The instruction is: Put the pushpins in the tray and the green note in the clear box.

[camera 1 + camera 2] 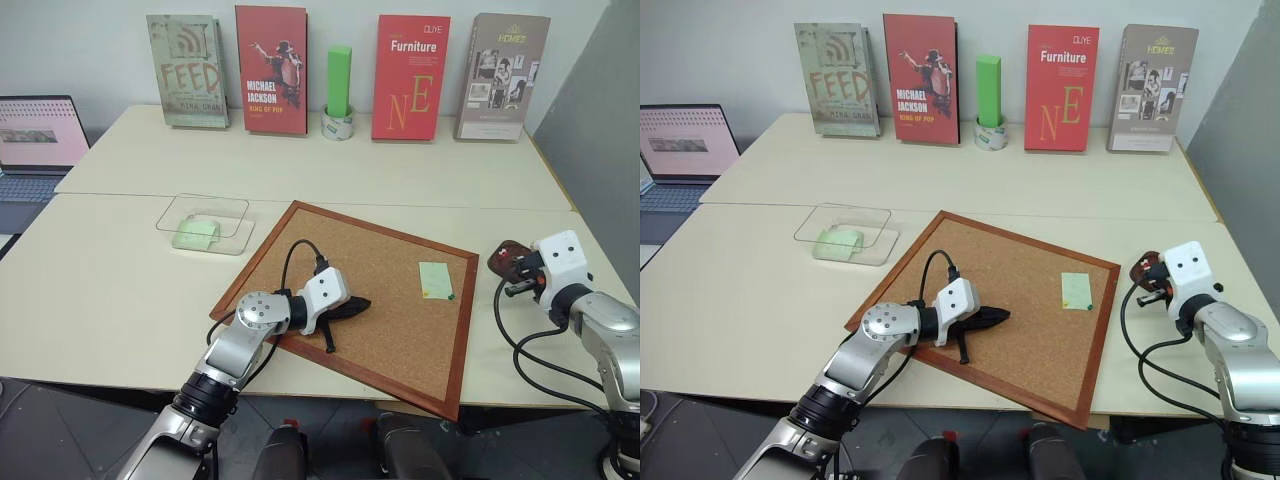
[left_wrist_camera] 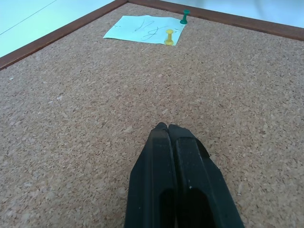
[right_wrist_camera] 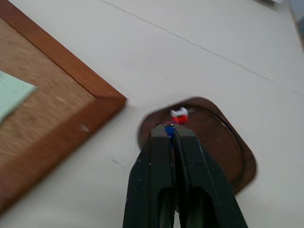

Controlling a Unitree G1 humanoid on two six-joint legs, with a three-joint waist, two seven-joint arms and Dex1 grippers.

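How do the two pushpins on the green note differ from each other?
The yellow pushpin is pale yellow; the green pushpin is dark green. The yellow pushpin stands inside the green note, near its edge; the green pushpin stands at the note's corner. Both stand upright, stuck in the cork board.

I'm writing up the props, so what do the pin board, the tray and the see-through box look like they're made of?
The pin board: granular tan speckle, apparently cork, matte, in a reddish wood-look frame. The tray: smooth, dark red-brown and faintly glossy, perhaps lacquered wood or plastic; the look leaves it open. The clear box: transparent with rounded corners, most likely plastic.
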